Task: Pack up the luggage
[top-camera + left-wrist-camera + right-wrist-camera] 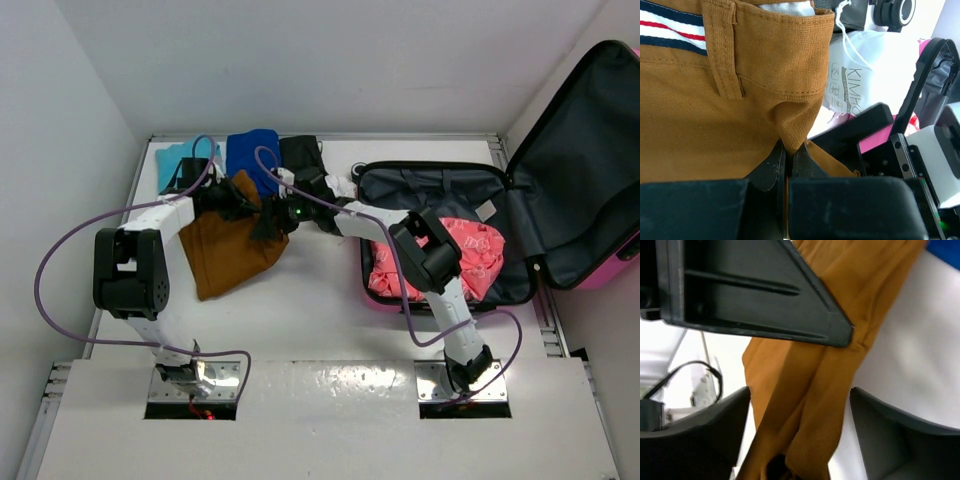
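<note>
On table (330, 310), right side: luggage (575, 180), lid open, pink garment (470, 250) inside. Centre-left: brown trousers (225, 255) (striped waistband), left gripper (788, 150) pinched tight on a fold; right gripper (800, 395), jaws spread apart, straddling the same cloth.

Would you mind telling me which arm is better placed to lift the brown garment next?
Left, probably: the left gripper is shut on the brown garment, while the right gripper sits open around a fold of it.
</note>
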Available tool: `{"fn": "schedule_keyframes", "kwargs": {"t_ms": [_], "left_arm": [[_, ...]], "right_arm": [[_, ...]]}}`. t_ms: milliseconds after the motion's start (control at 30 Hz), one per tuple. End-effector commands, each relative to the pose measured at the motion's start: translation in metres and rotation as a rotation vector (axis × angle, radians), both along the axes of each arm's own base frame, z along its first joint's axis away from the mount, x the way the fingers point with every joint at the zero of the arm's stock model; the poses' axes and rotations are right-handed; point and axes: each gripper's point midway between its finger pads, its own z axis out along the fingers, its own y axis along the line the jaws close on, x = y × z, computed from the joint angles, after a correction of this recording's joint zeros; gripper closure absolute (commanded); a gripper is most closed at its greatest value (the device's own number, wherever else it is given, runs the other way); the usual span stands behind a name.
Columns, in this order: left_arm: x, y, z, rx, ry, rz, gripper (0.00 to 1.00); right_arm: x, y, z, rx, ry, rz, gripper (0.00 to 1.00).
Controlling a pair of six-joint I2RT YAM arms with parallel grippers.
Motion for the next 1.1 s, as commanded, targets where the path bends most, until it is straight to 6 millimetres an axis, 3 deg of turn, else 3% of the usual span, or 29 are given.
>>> {"fn": "schedule_keyframes", "kwargs": {"t_ms": [0, 33, 67, 100, 133, 167, 200, 233, 267, 300, 333, 400, 433, 467, 500, 567, 633, 700, 767, 833, 867, 900, 967, 1000, 1033, 1067], "left_arm": [[0.013, -0.010, 0.055, -0.059, -0.165, -0.036, 1.00], [0.012, -0.012, 0.056, -0.066, -0.165, -0.044, 1.00], [0.012, -0.014, 0.059, -0.077, -0.182, -0.068, 0.95], [0.011, -0.018, 0.063, -0.093, -0.195, -0.088, 0.76], [0.013, -0.017, 0.071, -0.109, -0.237, -0.112, 0.65], [0.012, -0.017, 0.075, -0.109, -0.246, -0.113, 0.56], [0.017, -0.010, 0.082, -0.093, -0.268, -0.087, 0.38], [0.020, 0.000, 0.086, -0.061, -0.296, -0.064, 0.28], [0.028, 0.017, 0.105, -0.015, -0.357, -0.012, 0.14], [0.032, 0.027, 0.113, 0.015, -0.388, 0.016, 0.06], [0.036, 0.038, 0.122, 0.054, -0.427, 0.035, 0.00], [0.046, 0.069, 0.149, 0.120, -0.505, 0.108, 0.00], [0.050, 0.077, 0.157, 0.137, -0.534, 0.119, 0.00], [0.052, 0.091, 0.162, 0.153, -0.548, 0.143, 0.00], [0.054, 0.098, 0.169, 0.170, -0.574, 0.149, 0.00], [0.055, 0.108, 0.171, 0.184, -0.587, 0.165, 0.00], [0.054, 0.116, 0.157, 0.187, -0.566, 0.182, 0.00], [0.053, 0.114, 0.149, 0.180, -0.568, 0.172, 0.00], [0.054, 0.113, 0.148, 0.161, -0.578, 0.185, 0.00], [0.055, 0.114, 0.147, 0.162, -0.585, 0.186, 0.00], [0.056, 0.113, 0.149, 0.156, -0.591, 0.190, 0.00], [0.055, 0.112, 0.149, 0.151, -0.592, 0.183, 0.00], [0.055, 0.112, 0.149, 0.158, -0.595, 0.178, 0.00], [0.054, 0.112, 0.147, 0.164, -0.589, 0.174, 0.00], [0.054, 0.117, 0.147, 0.167, -0.588, 0.182, 0.00], [0.054, 0.117, 0.146, 0.176, -0.592, 0.177, 0.00]], "right_arm": [[0.005, 0.015, 0.022, 0.068, -0.058, 0.027, 0.37], [0.004, 0.015, 0.024, 0.067, -0.062, 0.036, 0.50], [0.005, 0.015, 0.028, 0.067, -0.089, 0.045, 0.73], [0.007, 0.010, 0.026, 0.057, -0.082, 0.039, 0.82], [0.008, 0.007, 0.036, 0.064, -0.097, 0.036, 0.97], [0.010, 0.004, 0.035, 0.055, -0.114, 0.032, 0.97], [0.012, -0.004, 0.031, 0.028, -0.119, 0.027, 1.00], [0.014, -0.008, 0.045, 0.029, -0.166, 0.028, 1.00], [0.021, -0.017, 0.046, 0.016, -0.169, 0.012, 1.00], [0.027, -0.021, 0.051, 0.014, -0.186, 0.000, 1.00], [0.030, -0.024, 0.072, 0.029, -0.221, -0.019, 1.00], [0.043, -0.037, 0.084, 0.023, -0.254, -0.051, 1.00], [0.050, -0.041, 0.113, 0.048, -0.303, -0.073, 1.00], [0.059, -0.050, 0.121, 0.049, -0.316, -0.098, 1.00], [0.061, -0.054, 0.146, 0.085, -0.341, -0.107, 1.00], [0.067, -0.065, 0.183, 0.136, -0.393, -0.121, 1.00], [0.057, -0.072, 0.226, 0.186, -0.452, -0.091, 1.00], [0.046, -0.077, 0.252, 0.200, -0.511, -0.067, 1.00], [0.041, -0.095, 0.279, 0.221, -0.559, -0.086, 1.00], [0.042, -0.117, 0.279, 0.205, -0.537, -0.132, 1.00], [0.054, -0.137, 0.279, 0.185, -0.539, -0.184, 1.00], [0.048, -0.148, 0.285, 0.176, -0.544, -0.201, 1.00], [0.061, -0.201, 0.261, 0.094, -0.483, -0.307, 1.00], [0.058, -0.229, 0.239, 0.043, -0.423, -0.358, 1.00], [0.055, -0.244, 0.260, 0.058, -0.466, -0.388, 1.00], [0.054, -0.275, 0.234, 0.002, -0.374, -0.448, 1.00]]}}
